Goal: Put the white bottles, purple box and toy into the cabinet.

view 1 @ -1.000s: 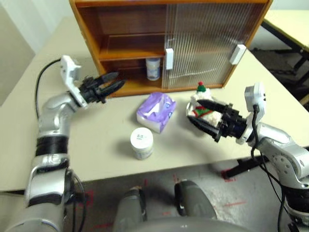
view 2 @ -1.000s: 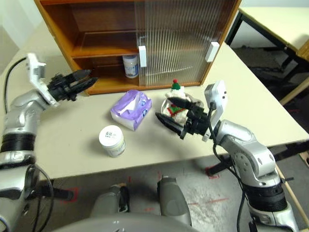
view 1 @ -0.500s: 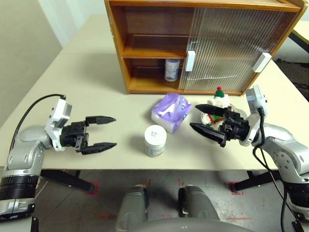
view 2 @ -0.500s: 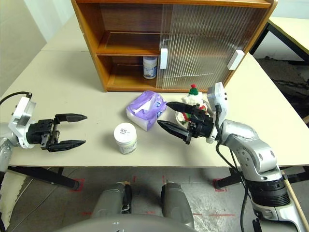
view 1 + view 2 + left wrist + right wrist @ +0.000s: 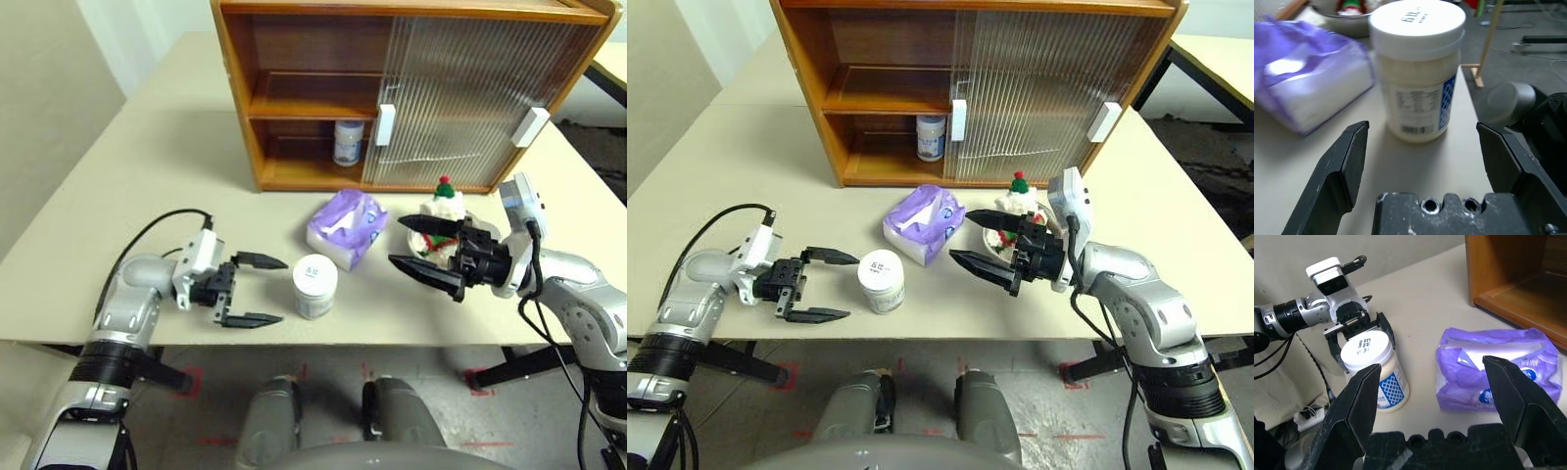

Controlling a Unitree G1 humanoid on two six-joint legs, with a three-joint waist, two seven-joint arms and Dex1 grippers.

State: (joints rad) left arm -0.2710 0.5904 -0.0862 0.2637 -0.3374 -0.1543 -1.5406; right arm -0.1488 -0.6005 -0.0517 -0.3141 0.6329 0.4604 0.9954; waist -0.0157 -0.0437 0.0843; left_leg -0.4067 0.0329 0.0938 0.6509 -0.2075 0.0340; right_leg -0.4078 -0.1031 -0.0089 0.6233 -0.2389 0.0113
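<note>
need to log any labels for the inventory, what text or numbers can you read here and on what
White bottle on the table, lid: dark printed characters, too blurred to read.
Same bottle, side label: rows of small print and a barcode beside a blue lattice pattern, too small to read.
White bottle in the cabinet: pale label, too small to read.
Purple box: a blue round mark on its front, unreadable.
No other text shows.

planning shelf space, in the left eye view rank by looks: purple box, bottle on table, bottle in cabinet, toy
1. purple box
2. bottle on table
3. toy, unsure: partly hidden behind the right hand
4. bottle in cabinet, farther away, so unsure
</note>
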